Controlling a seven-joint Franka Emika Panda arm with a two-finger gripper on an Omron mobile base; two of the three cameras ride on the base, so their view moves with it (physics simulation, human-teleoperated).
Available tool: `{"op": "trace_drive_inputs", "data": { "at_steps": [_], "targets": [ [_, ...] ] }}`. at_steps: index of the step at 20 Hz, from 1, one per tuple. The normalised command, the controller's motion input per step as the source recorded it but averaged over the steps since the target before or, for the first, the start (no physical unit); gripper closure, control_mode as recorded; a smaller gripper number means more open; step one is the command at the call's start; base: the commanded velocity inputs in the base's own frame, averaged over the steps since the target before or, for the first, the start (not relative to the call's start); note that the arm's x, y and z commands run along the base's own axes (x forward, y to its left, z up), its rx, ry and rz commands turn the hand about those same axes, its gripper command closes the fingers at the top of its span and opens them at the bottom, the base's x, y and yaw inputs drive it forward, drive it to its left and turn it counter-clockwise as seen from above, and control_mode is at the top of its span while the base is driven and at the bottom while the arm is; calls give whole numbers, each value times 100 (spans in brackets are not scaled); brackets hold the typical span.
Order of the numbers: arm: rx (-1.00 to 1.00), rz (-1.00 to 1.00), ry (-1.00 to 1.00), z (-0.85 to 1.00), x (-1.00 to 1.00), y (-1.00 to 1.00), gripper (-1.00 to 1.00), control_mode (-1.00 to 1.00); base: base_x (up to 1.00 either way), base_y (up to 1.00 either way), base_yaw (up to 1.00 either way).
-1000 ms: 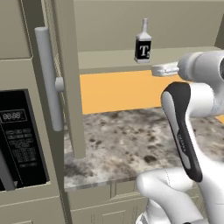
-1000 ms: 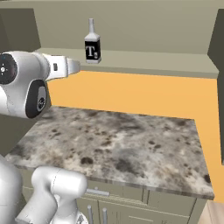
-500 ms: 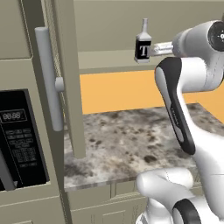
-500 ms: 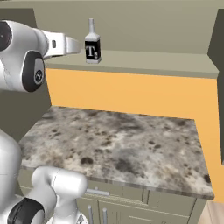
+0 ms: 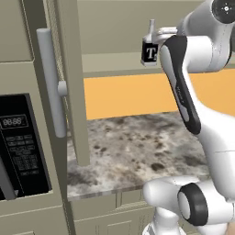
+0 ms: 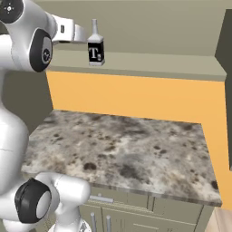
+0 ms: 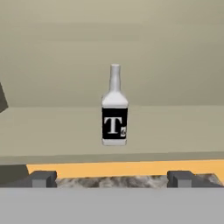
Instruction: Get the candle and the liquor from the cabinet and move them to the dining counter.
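The liquor [image 7: 114, 107] is seen upright on the cabinet [image 7: 52, 127] shelf, straight before the gripper [image 7: 112, 179], whose jaws are held released.

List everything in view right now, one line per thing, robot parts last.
liquor: one, opaque white with black label and white T, upright on the cabinet shelf.
cabinet: one, grey-beige, open, above the worktop.
cabinet door: one, grey-beige with a grey bar handle, swung open at left.
microwave: one, black front, far left.
marble worktop: one, mottled grey-brown, below the orange wall.
gripper: one, dark fingers spread wide, short of the bottle.
arm: one, white with dark joints.
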Motion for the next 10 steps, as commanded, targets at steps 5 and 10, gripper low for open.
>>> {"op": "trace_drive_inputs", "data": {
  "at_steps": [5, 10],
  "targets": [
    [6, 0, 0, -1, 45, 0, -100, -100, 0, 0, 0],
    [3, 0, 0, -15, 44, 0, -100, -100, 0, 0, 0]
  ]
}}
